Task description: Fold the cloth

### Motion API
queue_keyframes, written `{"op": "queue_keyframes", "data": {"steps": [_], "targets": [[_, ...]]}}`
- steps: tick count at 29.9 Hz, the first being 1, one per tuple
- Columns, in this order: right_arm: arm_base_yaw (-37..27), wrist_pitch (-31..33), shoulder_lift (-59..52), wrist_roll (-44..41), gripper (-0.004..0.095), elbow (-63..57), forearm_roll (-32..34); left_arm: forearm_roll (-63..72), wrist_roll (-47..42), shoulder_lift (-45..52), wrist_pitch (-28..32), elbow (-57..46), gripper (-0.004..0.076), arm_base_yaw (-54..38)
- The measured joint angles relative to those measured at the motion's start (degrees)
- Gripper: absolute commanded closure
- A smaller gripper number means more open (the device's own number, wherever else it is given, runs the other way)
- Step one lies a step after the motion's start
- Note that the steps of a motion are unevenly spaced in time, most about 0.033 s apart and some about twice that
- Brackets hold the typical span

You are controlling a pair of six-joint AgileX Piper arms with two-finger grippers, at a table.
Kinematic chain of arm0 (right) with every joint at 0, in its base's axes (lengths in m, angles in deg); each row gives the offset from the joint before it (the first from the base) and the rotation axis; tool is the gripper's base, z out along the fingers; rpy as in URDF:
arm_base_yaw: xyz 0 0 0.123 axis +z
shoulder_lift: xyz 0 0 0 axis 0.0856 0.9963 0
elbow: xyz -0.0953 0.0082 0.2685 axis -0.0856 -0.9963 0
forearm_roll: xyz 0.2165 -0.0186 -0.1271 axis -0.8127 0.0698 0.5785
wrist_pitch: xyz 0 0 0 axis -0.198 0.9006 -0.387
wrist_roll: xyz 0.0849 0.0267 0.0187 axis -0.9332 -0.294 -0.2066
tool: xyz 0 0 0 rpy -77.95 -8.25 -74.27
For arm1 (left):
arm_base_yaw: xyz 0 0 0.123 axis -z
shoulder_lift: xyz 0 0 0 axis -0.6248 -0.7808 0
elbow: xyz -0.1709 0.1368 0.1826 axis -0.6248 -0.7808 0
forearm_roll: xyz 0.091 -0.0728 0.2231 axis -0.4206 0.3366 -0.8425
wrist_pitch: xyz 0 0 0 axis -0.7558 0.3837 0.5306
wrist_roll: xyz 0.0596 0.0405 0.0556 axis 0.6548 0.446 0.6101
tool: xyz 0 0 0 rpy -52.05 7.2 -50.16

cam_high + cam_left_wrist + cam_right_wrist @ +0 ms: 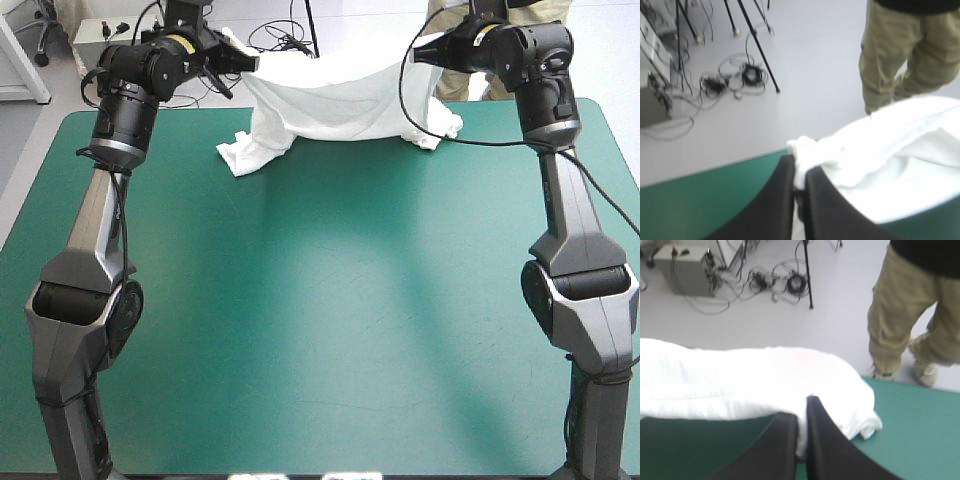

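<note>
The white T-shirt hangs stretched between both raised arms over the far edge of the teal-green table. Its lower parts trail on the cover at the far left and far right. My left gripper is shut on the T-shirt at its left end; in the left wrist view the fingers pinch a bunched edge of the T-shirt. My right gripper is shut on the T-shirt at its right end; in the right wrist view the T-shirt drapes across the fingers.
The teal-green cover lies bare from the T-shirt to the near edge. Beyond the far edge is floor with a person, cables, a box and a stand on it.
</note>
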Motion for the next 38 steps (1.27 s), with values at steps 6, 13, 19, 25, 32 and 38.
{"op": "queue_keyframes", "data": {"steps": [6, 13, 19, 25, 32, 38], "targets": [[-6.2, 10.5, 0.4, 2.8, 0.0920, -5.6, -10.3, 2.6, -0.5, 2.8, 0.2, -17.2, 0.0733, -1.2], [-7.7, 10.9, 0.2, 4.2, 0.0919, -20.1, -13.7, 3.4, -0.1, 11.3, 5.5, -44.2, 0.0733, -1.1], [-3.8, 10.4, -3.7, 4.3, 0.0919, -34.0, -8.7, 3.7, 0.5, 18.1, 10.4, -60.1, 0.0733, -1.1], [0.8, 3.6, -11.9, 3.9, 0.0921, -52.8, -3.8, 4.1, 0.6, 22.5, 11.2, -68.3, 0.0733, -1.1], [3.6, -6.8, -25.4, 1.8, 0.0921, -77.2, -2.9, 6.1, 1.1, 29.6, 10.4, -76.3, 0.0733, -1.1], [5.6, -10.2, -35.8, -0.7, 0.0921, -92.9, -3.1, 8.4, 2.4, 36.2, 7.8, -84.8, 0.0733, -0.2]]}}
